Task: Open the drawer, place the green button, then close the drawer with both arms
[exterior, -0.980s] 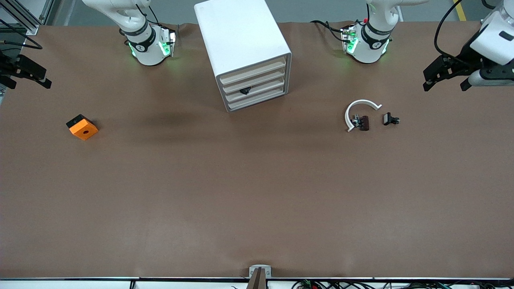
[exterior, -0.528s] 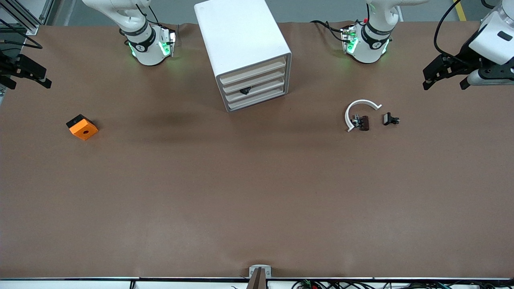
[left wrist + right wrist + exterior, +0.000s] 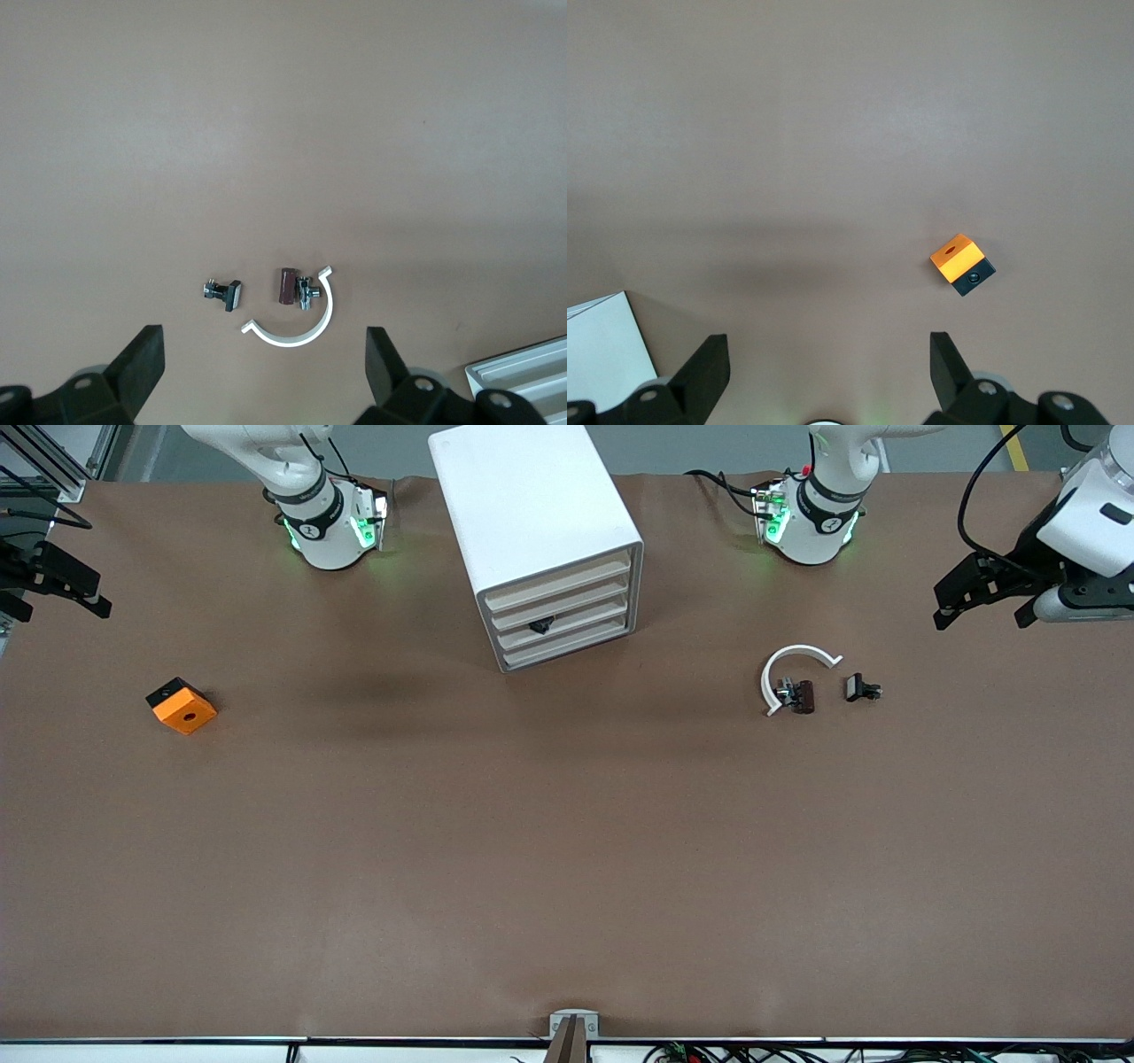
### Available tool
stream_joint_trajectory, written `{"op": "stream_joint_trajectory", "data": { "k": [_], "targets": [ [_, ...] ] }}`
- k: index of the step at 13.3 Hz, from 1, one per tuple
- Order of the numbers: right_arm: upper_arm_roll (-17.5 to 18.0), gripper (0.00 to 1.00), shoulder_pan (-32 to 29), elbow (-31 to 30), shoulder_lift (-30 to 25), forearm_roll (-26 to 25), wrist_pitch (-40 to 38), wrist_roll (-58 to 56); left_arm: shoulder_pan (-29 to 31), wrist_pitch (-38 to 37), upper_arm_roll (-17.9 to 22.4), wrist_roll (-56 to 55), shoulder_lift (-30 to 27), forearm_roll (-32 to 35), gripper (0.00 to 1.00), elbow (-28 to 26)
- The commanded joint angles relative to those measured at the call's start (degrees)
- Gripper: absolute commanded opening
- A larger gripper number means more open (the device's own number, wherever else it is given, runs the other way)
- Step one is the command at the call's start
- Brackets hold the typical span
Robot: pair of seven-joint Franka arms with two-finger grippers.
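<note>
Both grippers, left gripper (image 3: 983,598) and right gripper (image 3: 53,589), hang wide apart and empty either side of the cabinet (image 3: 540,540), whose drawer (image 3: 567,625) looks shut with no button in sight, so nothing needs gripping, only parking clear.

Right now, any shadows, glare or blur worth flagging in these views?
Front view: even light, a soft dark shadow on the table beside the cabinet. Right wrist view: the same soft band near the orange cube. Left wrist view: no glare.

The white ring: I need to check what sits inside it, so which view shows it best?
The left wrist view: the white ring lies between the left gripper's open fingers, with a small dark part inside its curve. The front view shows the ring much smaller. The right wrist view misses it.
</note>
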Motion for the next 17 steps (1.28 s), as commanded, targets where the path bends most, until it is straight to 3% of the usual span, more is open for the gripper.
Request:
{"op": "stream_joint_trajectory", "data": {
  "k": [1,17],
  "targets": [
    [0.2,1.0,-0.5,-1.5,-1.7,-0.5,0.6,-1.0,-0.3,-1.3,0.3,-0.2,1.6,1.1,1.0,2.7],
    [0.5,1.0,-0.7,-1.6,-1.6,-0.5,0.9,-1.0,-0.5,-4.2,0.0,0.3,1.6,3.7,1.0,3.9]
  ]
}}
